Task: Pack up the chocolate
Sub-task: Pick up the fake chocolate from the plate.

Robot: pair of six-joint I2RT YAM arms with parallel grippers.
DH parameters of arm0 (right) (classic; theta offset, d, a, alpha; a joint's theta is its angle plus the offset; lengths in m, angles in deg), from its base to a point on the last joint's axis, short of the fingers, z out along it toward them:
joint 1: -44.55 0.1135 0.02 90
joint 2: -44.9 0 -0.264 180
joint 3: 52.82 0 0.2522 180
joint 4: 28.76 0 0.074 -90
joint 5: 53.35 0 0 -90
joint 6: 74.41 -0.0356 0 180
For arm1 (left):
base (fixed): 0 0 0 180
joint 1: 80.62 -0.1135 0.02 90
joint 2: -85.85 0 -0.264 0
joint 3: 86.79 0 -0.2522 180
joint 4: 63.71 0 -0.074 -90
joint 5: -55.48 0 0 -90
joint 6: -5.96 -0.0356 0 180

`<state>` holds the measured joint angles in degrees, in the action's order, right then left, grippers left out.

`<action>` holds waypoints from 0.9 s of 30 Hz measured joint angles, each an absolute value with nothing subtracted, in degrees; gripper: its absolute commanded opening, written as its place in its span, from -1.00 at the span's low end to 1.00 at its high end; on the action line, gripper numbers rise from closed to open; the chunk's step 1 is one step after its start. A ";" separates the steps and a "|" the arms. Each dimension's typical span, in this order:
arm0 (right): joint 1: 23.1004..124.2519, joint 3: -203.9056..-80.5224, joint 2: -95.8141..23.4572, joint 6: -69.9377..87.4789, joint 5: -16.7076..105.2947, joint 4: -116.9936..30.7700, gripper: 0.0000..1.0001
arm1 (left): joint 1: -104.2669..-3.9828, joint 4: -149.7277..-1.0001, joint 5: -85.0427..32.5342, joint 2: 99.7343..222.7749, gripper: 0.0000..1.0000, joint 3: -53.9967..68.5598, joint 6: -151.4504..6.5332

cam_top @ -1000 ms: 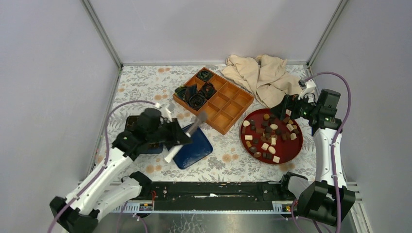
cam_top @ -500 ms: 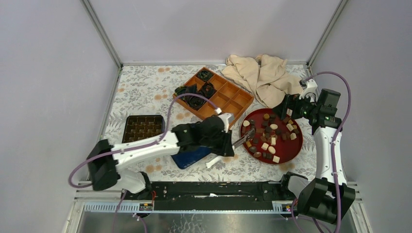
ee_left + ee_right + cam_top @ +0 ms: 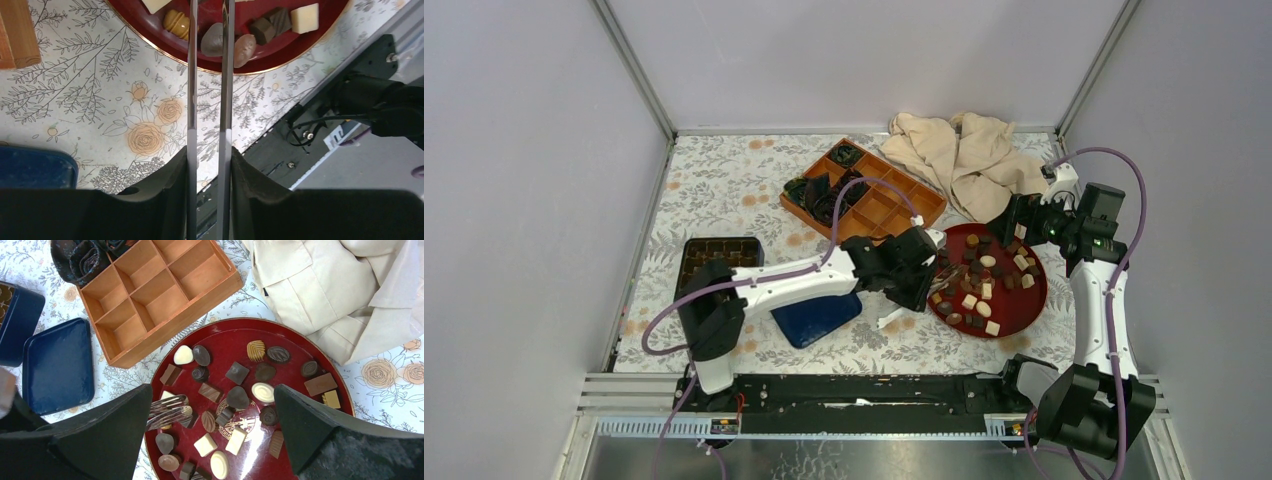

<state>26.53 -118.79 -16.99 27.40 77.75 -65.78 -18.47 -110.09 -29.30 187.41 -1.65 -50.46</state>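
Note:
The chocolate lies as many small dark, brown and cream pieces on a round red plate. My left gripper holds metal tongs, whose two blades run between its fingers. The tongs' tips reach over the plate's left side, above the chocolate, and I see no piece held in them. My right gripper hangs open over the plate at its far right side.
A wooden compartment box holding black paper cups stands behind the plate. A beige cloth lies at the back right. A blue lid and a dark gridded tray sit to the left.
My left arm has swung right with the tongs, from over the blue lid to the red plate. The tongs have spread a little. The right arm has not moved.

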 measured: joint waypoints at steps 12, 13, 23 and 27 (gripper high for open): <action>26.53 -118.79 -17.14 27.40 77.80 -65.80 0.99 | -19.59 -119.03 -30.70 195.71 -0.20 -11.24 -54.48; 26.53 -118.79 -17.14 27.40 77.82 -65.80 0.99 | -19.61 -119.71 -30.88 196.19 -0.20 -11.86 -54.76; 26.53 -118.79 -17.14 27.40 78.13 -65.80 0.99 | -20.38 -123.16 -30.96 200.37 -0.15 -16.91 -57.41; 26.53 -118.79 -17.14 27.40 78.26 -65.80 0.99 | -20.97 -124.23 -30.94 202.66 -0.13 -19.92 -58.56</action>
